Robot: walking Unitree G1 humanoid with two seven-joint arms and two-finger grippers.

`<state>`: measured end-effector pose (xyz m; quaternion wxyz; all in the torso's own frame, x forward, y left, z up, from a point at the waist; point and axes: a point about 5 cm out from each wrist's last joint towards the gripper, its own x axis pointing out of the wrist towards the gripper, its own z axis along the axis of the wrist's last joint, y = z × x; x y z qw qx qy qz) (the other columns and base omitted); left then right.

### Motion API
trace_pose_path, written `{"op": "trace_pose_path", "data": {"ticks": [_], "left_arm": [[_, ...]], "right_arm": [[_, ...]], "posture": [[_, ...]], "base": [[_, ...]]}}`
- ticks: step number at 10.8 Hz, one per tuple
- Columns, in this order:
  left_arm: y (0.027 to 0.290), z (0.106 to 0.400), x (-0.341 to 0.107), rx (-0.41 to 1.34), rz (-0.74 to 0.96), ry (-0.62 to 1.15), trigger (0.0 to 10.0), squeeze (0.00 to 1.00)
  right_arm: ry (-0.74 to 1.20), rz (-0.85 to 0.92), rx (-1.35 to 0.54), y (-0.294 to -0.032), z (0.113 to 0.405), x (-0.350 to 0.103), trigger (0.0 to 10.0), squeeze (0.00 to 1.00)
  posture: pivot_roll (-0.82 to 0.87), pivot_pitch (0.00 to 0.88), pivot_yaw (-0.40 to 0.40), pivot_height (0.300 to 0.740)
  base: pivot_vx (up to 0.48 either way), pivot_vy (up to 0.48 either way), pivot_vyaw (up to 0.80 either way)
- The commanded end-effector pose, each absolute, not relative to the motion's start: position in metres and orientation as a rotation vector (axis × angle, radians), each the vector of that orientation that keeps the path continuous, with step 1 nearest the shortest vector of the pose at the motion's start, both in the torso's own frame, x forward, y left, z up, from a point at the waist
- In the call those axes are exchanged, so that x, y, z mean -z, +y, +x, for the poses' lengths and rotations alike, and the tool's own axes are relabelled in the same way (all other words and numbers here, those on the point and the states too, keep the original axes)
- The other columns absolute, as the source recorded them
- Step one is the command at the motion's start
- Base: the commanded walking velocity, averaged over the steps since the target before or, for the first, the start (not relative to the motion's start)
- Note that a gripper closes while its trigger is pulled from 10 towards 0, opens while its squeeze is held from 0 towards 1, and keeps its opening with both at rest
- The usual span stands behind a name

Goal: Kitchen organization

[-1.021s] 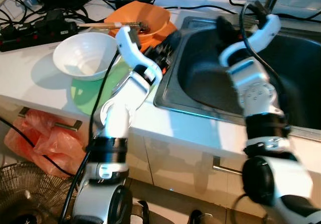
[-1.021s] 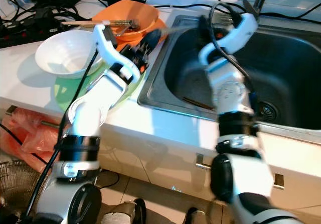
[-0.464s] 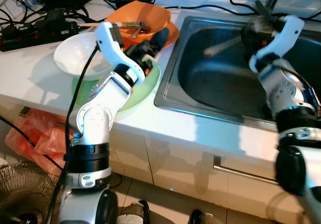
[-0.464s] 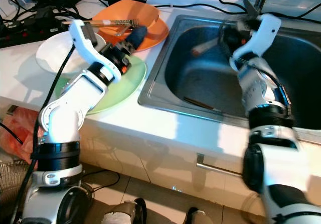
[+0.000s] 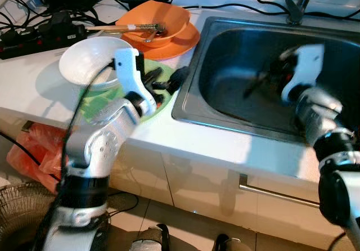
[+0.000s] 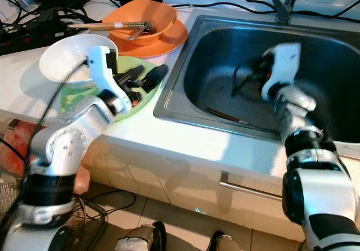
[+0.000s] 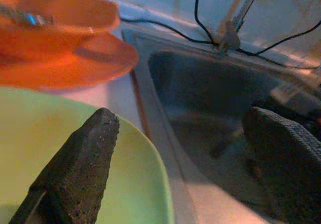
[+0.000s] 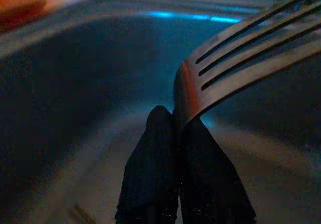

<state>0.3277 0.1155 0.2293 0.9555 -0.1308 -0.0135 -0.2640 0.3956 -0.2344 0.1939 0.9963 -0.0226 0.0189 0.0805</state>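
From the head, the left hand is hovering spread wide over the green plate on the bench, beside the sink.

The left wrist is looking along both fingers, set far apart.

The right wrist is showing the right hand pinching a fork inside the sink.

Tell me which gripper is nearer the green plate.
Left. The left gripper hovers open over the green plate; the right gripper is over the sink, pinching a fork.
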Motion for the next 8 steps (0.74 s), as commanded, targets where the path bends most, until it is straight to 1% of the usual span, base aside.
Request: {"op": "trace_pose_path", "data": {"ticks": [1,2,3,4,5,7,8], "left_arm": [[0.117,0.324,-0.230,0.541,-0.189,-0.063,10.0,1.00],[0.120,0.321,-0.235,0.549,-0.016,-0.139,10.0,1.00],[0.121,0.321,-0.239,0.558,0.070,-0.193,10.0,1.00],[0.120,0.321,-0.240,0.570,0.111,-0.224,10.0,1.00],[0.119,0.320,-0.236,0.584,0.144,-0.247,10.0,1.00],[0.118,0.321,-0.228,0.580,0.174,-0.266,10.0,1.00],[0.117,0.320,-0.225,0.589,0.186,-0.280,10.0,1.00]], "right_arm": [[0.045,-0.072,-0.177,-0.233,0.394,-0.188,0.0,0.00],[0.054,-0.086,-0.203,-0.231,0.393,-0.183,0.0,0.00],[0.059,-0.114,-0.218,-0.230,0.392,-0.180,0.0,0.00],[0.066,-0.127,-0.226,-0.228,0.392,-0.178,0.0,0.00],[0.065,-0.129,-0.233,-0.226,0.392,-0.177,0.5,0.00],[0.071,-0.137,-0.262,-0.221,0.392,-0.175,0.3,0.00],[0.097,-0.181,-0.289,-0.218,0.391,-0.171,6.4,0.00]], "posture": [[0.15,0.147,0.101,0.740],[0.15,0.147,0.101,0.740],[0.15,0.146,0.100,0.740],[0.15,0.145,0.102,0.740],[0.15,0.144,0.101,0.740],[0.14,0.144,0.102,0.740],[0.14,0.145,0.099,0.740]], "base": [[0.000,0.000,0.00],[0.000,0.000,0.00],[0.000,0.000,0.00],[0.000,0.000,0.00],[0.000,0.000,0.00],[0.000,0.000,0.00],[0.000,0.000,0.00]]}}
